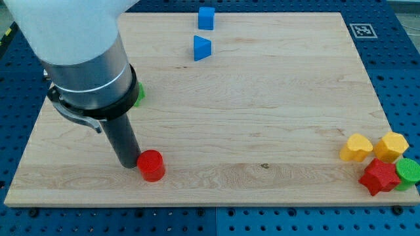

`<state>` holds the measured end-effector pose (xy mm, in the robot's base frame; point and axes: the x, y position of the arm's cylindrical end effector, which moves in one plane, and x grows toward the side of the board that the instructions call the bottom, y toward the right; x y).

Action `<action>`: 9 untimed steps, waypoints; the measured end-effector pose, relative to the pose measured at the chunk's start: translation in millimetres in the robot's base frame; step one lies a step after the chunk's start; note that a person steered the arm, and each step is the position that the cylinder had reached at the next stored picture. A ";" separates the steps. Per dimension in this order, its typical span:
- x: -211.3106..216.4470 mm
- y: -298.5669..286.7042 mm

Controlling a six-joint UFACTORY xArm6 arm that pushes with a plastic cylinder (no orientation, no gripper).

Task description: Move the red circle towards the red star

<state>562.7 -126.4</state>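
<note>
The red circle (151, 164) sits near the view's bottom left of the wooden board (262, 118). The red star (380, 176) lies at the bottom right, touching a green block (409, 172). My tip (127, 164) stands just left of the red circle, touching or nearly touching its left side. The rod rises up and left to the arm's grey and white body, which hides the board's top left part.
A blue cube (207, 18) and a blue triangle (202, 48) lie at the top middle. A yellow heart (357, 147) and a yellow hexagon (392, 146) sit just above the red star. A green block (139, 91) peeks out behind the arm.
</note>
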 end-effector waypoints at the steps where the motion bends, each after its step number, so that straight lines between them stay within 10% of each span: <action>1: 0.0 8.9; 9: 35.4 100.5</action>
<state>598.1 -25.8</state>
